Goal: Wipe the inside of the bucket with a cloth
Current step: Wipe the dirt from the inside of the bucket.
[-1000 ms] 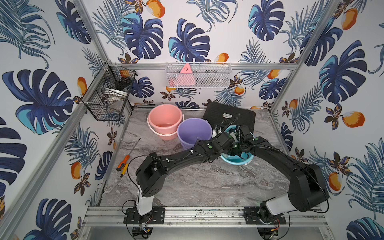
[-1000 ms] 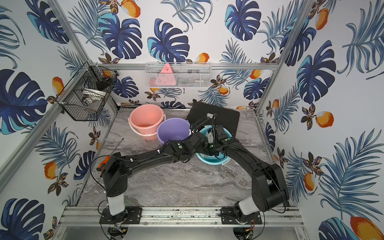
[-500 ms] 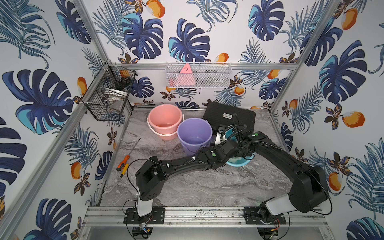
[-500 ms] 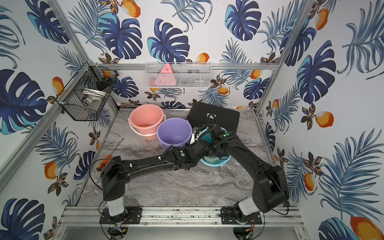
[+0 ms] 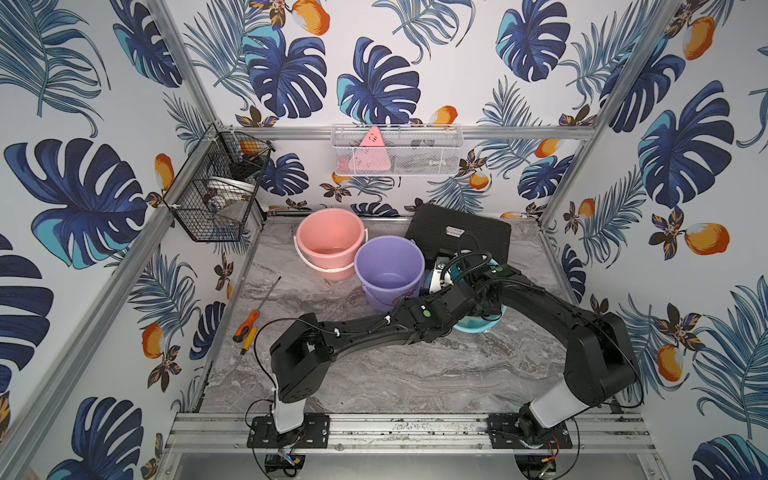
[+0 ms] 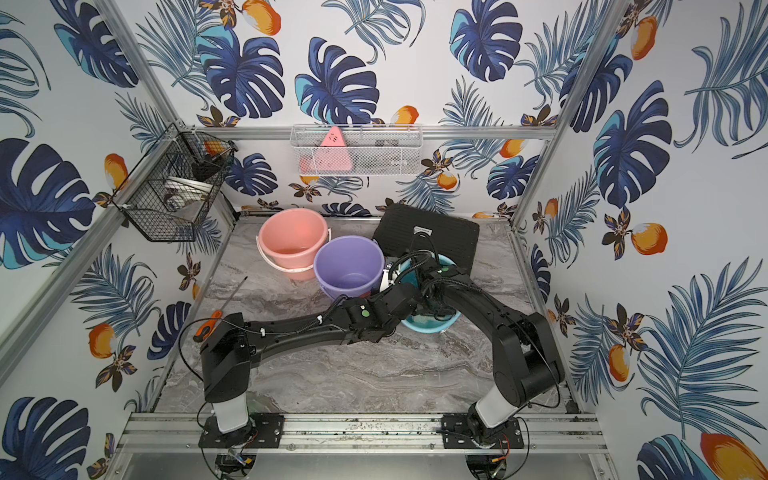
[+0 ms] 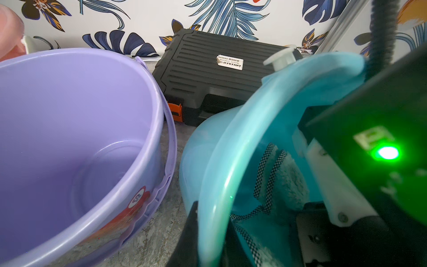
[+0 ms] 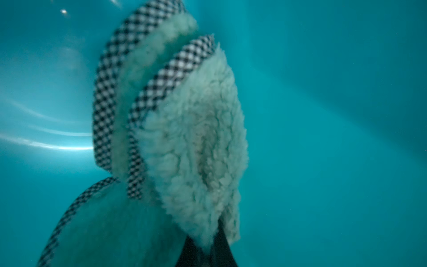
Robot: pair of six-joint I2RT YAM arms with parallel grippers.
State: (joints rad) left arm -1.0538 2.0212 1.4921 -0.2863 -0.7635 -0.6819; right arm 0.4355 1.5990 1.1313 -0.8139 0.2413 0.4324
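Right hand (image 8: 208, 250): clamped on cloth (image 8: 191, 143), inside bucket (image 7: 217, 166).
Left hand (image 7: 211, 240): closed on bucket rim.
Bucket: teal, just beside purple bucket (image 7: 69, 111).

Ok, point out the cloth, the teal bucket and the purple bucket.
cloth (image 8: 191, 143), right wrist view, on its fluffy face.
teal bucket (image 7: 226, 148), left wrist view, on its rim.
purple bucket (image 5: 386, 255), in a top view, on its inner wall.

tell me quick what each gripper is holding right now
Left gripper: closed on the teal bucket rim.
Right gripper: closed on the cloth, inside that bucket.
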